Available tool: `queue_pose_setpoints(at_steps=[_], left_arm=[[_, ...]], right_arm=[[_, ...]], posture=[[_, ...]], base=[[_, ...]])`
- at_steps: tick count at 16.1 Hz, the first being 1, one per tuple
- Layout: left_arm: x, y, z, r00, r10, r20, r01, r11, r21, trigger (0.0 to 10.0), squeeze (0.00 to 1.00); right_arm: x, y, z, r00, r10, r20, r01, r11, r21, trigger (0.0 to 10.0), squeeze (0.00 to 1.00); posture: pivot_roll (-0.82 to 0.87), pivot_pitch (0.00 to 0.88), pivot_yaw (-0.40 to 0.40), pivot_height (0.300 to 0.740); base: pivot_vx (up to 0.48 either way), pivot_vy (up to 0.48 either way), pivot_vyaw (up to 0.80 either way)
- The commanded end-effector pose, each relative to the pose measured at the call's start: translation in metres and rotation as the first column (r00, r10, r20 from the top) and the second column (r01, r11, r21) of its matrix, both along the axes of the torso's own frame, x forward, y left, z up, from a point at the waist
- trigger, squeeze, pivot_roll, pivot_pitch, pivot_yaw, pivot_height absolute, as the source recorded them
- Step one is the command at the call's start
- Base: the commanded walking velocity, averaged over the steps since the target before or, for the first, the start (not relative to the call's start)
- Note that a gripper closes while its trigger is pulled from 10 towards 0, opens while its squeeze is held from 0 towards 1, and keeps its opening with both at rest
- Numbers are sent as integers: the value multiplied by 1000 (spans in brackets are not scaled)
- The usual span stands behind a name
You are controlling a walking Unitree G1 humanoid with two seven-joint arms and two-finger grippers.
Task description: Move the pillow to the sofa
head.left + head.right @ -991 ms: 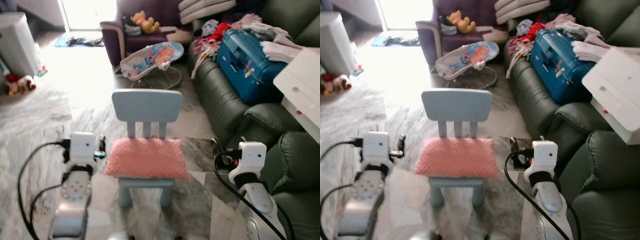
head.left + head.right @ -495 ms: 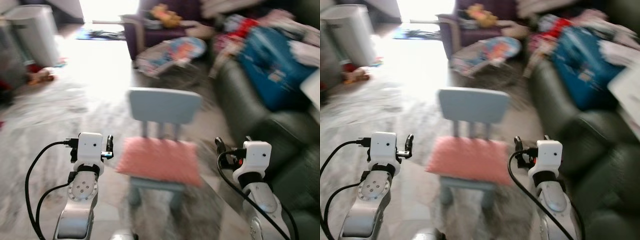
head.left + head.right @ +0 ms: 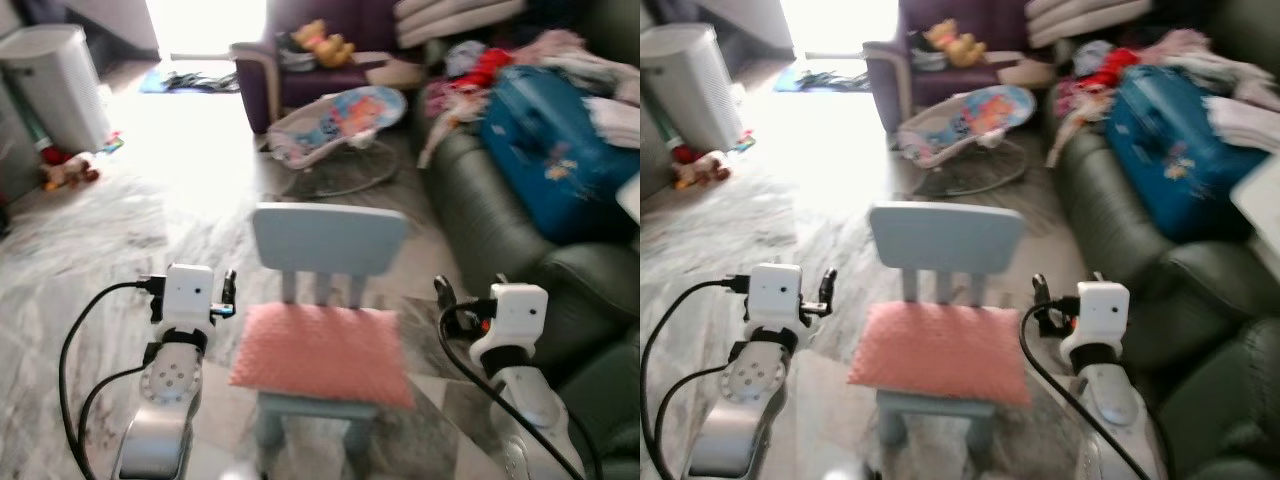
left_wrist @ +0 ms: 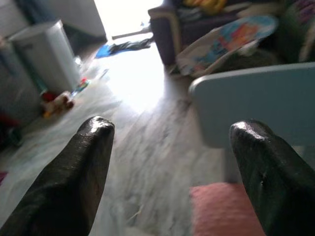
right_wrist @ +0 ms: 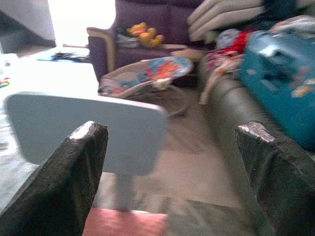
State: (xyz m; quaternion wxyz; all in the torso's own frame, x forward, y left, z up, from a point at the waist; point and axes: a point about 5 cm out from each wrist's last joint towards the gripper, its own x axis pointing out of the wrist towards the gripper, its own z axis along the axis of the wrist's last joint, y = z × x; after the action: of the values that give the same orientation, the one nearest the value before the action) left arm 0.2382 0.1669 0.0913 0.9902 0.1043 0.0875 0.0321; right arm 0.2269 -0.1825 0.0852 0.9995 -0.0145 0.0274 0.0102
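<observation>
A pink pillow (image 3: 320, 350) lies flat on the seat of a small light blue child's chair (image 3: 328, 238) straight ahead. My left gripper (image 3: 229, 287) is held just left of the pillow's near corner, apart from it. In the left wrist view its fingers (image 4: 91, 162) are spread wide, with nothing between them. My right gripper (image 3: 441, 294) is off the chair's right side, also open, and the chair back (image 5: 83, 130) lies beyond its fingers (image 5: 74, 172). The dark green sofa (image 3: 478, 225) runs along the right.
A blue suitcase (image 3: 553, 150) and heaps of clothes (image 3: 470, 70) cover the sofa's far cushions. A baby bouncer (image 3: 335, 115) stands behind the chair, with a purple armchair (image 3: 290, 70) beyond it. A white bin (image 3: 55, 95) and toys sit far left on the marble floor.
The view swung and blurred as the camera moved, and is still somewhat blurred. Both grippers stay open on either side of the chair. The pillow lies as before.
</observation>
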Motion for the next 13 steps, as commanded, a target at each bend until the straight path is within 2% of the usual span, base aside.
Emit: queue_pose_setpoints(at_steps=[1,7,10,13], left_arm=[[0,-1,2,1000,-5,7,5,1000,-8,10000,0],[-2,2,3,999,28,24,-27,999,-26,10000,0],[-3,-2,5,999,10,33,-9,1000,-18,10000,0],[-4,-2,3,999,24,28,-23,999,-24,10000,0]], right_arm=[[1,-3,3,1000,-12,11,12,1000,-8,10000,0],[3,-4,3,1000,-11,6,11,1000,-7,10000,0],[3,-4,4,1000,-7,5,7,1000,-7,10000,0],[4,-5,5,1000,-2,5,2,1000,-9,10000,0]], posture=[[9,10,-24,740],[14,12,-36,740],[15,15,-41,740],[12,19,-43,740]], base=[[0,0,0],[0,0,0],[0,0,-758],[0,0,-140]])
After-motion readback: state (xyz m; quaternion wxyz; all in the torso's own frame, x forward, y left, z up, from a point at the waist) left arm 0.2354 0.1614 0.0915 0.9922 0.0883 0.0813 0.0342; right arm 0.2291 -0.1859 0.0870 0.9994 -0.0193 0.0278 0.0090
